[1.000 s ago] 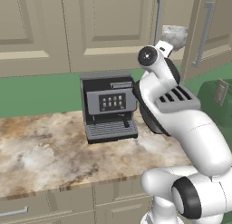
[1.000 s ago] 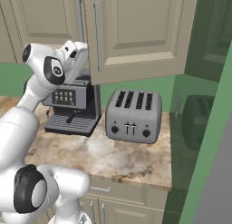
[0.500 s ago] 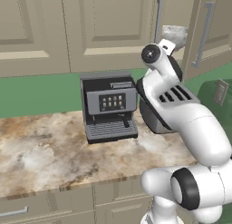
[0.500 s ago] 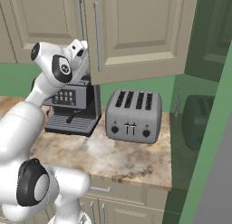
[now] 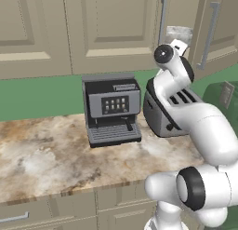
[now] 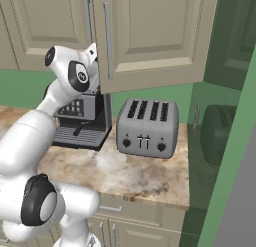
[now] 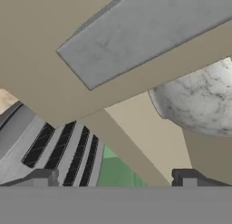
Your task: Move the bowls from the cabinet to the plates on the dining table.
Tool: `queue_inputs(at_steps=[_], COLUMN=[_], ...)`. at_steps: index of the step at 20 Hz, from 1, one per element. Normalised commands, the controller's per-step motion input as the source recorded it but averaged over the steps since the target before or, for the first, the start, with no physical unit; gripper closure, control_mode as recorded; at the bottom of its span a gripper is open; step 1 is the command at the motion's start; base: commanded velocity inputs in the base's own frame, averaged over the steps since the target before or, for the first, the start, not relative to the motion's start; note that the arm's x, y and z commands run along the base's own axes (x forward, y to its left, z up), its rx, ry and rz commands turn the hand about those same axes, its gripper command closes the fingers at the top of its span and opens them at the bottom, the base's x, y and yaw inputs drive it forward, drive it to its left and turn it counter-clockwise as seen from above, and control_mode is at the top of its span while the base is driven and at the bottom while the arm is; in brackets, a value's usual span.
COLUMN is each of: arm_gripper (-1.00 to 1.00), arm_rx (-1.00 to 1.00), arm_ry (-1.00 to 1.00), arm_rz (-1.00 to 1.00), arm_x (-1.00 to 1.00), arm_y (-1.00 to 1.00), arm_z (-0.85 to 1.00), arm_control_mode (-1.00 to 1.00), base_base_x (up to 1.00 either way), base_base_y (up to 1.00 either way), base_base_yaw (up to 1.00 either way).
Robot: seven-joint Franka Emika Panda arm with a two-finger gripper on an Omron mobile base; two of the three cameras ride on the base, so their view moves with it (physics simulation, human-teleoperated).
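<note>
The cabinet [image 5: 111, 29] hangs over the counter [image 5: 46, 154], one door ajar. Below stand the coffee machine [image 5: 112, 108] and toaster [image 6: 147, 127]. The grey bowl [image 7: 199, 98] sits on the cabinet shelf [image 7: 149, 132]. The end effector [image 7: 115, 177] is raised just before it, released, grasping nothing.

A rendered home kitchen. Beige cabinets [image 5: 107, 29] with raised-panel doors and long silver bar handles [image 6: 107, 41] are hanging on a green wall [image 5: 42, 96] above a marbled stone-look counter [image 5: 51, 154]. A black and grey coffee machine [image 5: 113, 109] is standing on the counter beside a silver four-slot toaster [image 6: 147, 127]. Beige drawer fronts [image 5: 69, 210] are running under the counter edge. One cabinet door is standing ajar, and a pale marbled bowl [image 7: 201, 100] is sitting on the shelf inside.
</note>
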Motion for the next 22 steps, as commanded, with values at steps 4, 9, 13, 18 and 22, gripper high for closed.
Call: queue_inputs(at_steps=[4, 9, 13, 18, 22], arm_gripper=[-1.0, -1.0, -1.0, -1.0, -1.0], arm_rx=[0.0, 0.0, 0.0, 0.0, 0.0], arm_ry=[-0.08, -0.13, -0.13, -0.14, -0.13], arm_rz=[0.0, 0.0, 0.0, 0.0, 0.0], arm_x=[-0.56, -0.67, -0.5, -0.34, -0.25], arm_y=[-0.14, -0.25, -0.46, -0.68, -0.78], arm_z=[0.0, 0.0, 0.02, 0.0, 0.0], arm_control_mode=[-1.0, -1.0, -1.0, -1.0, -1.0], base_base_x=[0.0, 0.0, 0.0, 0.0, 0.0], base_base_y=[0.0, 0.0, 0.0, 0.0, 0.0], base_base_yaw=[0.0, 0.0, 0.0, 0.0, 0.0])
